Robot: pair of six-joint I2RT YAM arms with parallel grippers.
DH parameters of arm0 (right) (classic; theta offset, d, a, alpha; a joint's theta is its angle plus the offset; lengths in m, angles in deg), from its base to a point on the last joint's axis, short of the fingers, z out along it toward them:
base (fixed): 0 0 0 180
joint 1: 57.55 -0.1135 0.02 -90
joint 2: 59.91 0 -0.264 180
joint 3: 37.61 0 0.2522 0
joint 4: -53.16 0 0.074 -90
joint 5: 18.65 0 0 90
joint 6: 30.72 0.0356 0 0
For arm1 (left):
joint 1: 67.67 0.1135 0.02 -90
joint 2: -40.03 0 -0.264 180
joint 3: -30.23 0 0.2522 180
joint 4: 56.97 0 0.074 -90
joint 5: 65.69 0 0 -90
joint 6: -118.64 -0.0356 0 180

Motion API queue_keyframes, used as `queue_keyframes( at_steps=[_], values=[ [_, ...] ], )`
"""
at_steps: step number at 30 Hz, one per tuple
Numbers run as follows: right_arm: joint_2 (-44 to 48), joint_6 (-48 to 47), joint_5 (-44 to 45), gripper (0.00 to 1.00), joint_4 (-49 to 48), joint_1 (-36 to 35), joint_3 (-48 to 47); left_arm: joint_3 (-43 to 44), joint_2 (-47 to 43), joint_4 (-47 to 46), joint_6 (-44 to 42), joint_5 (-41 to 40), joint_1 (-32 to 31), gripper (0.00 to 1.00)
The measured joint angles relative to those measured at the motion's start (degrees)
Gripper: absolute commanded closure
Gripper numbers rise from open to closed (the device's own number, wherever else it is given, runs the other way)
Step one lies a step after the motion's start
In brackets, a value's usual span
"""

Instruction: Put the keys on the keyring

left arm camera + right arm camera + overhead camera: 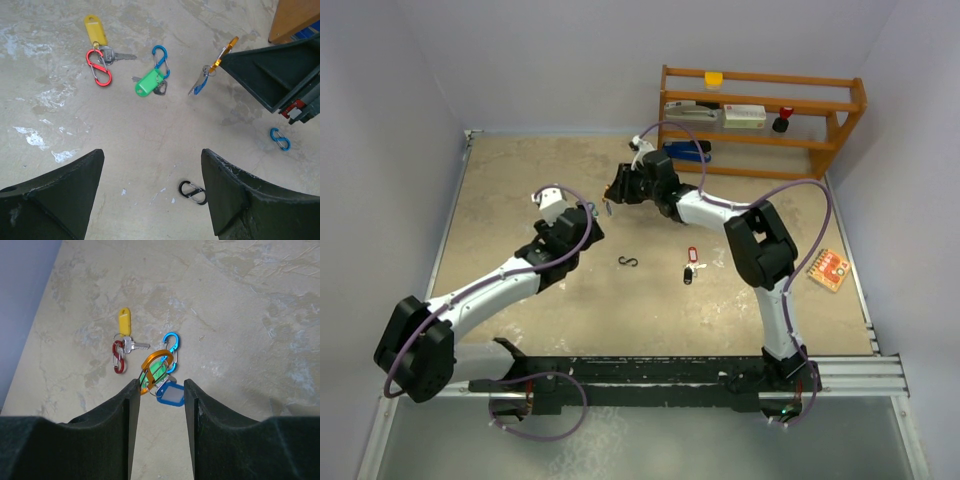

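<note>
Bright, even light fell on the counter from above. Shadows on it were faint, its texture sharp.

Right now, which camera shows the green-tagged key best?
Left wrist: the green-tagged key lies unobstructed. In the right wrist view the orange ring covers much of it; from the top I cannot make it out.

the bench is bare just ahead of my left gripper. farther ahead a red clip, green-tagged key and blue clip crowd the path. my right gripper blocks ahead-right, and a black clip lies beside the right finger.
</note>
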Motion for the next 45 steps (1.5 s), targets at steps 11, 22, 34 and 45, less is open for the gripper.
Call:
queue_keyframes(
  at_steps=[11,22,34,45],
  values=[
    [-0.76,-1.31,3.41,0.55,7.06,0.0,-2.84,0.35,-0.96,0.7,-0.07,-0.31,2.93,0.23],
    [-0.76,-2.1,4.37,0.52,9.31,0.0,-1.95,3.82,7.45,-1.18,-0.07,0.7,3.72,0.22],
    [-0.63,-1.99,2.8,0.44,9.73,0.0,0.22,6.75,18.69,-8.98,-1.55,3.21,5.49,0.22],
    [-0.63,-1.29,-0.46,0.43,9.09,0.0,0.31,7.45,21.59,-13.75,-1.92,5.81,5.55,0.22]
  ],
)
